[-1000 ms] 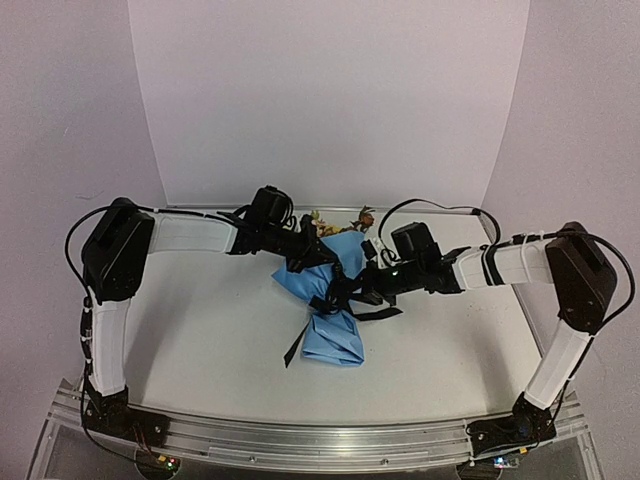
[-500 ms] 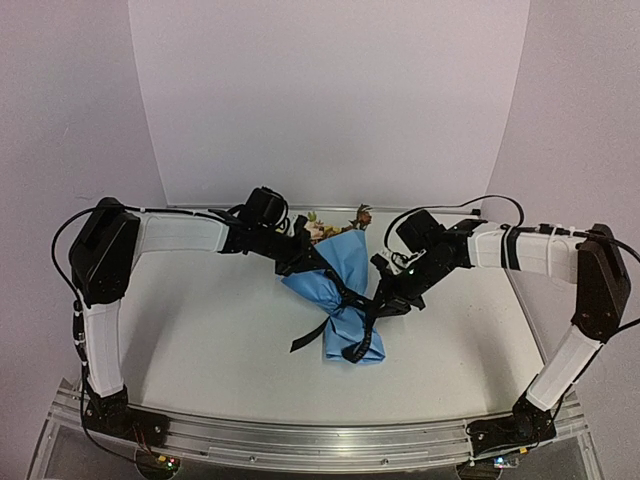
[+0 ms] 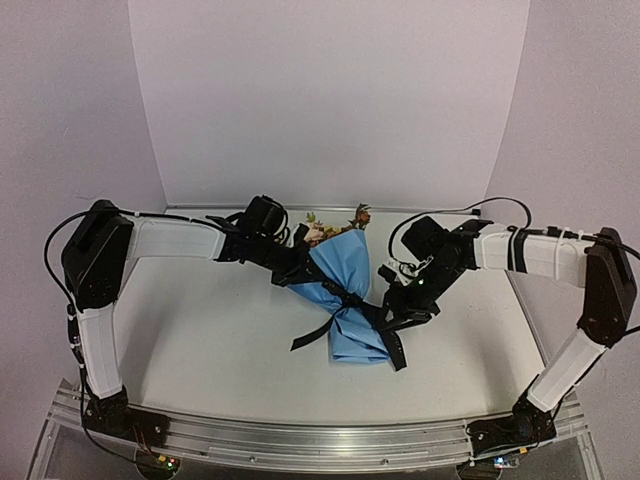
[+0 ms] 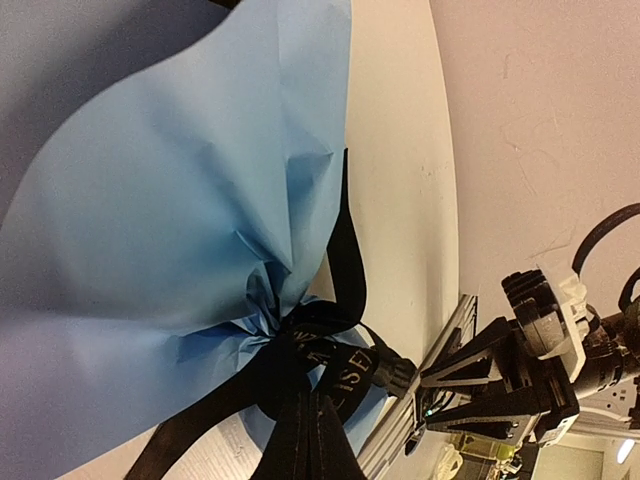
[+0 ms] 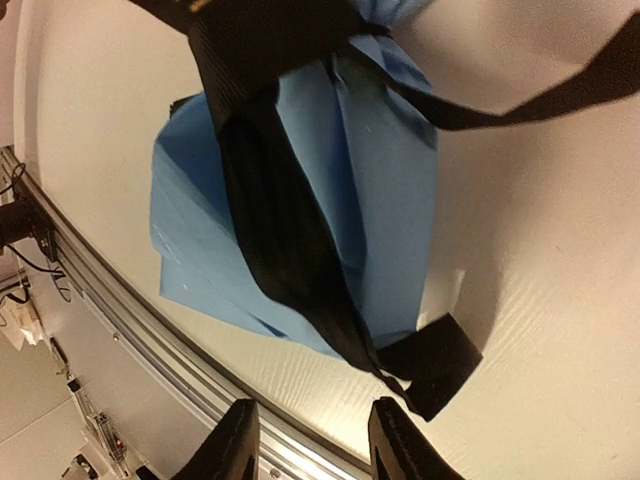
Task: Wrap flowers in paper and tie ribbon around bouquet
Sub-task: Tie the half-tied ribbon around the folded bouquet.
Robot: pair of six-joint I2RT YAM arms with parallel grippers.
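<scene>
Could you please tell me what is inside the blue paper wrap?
Flowers poke out at the far rim of the paper; their stems are covered by it. A black ribbon cinches its waist.

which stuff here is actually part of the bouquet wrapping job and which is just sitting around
Part of the job:
light-blue paper wrap
long black lettered ribbon
small cluster of pale and rust-coloured flowers

Just there:
white table top
silver metal rail
white backdrop board
</scene>
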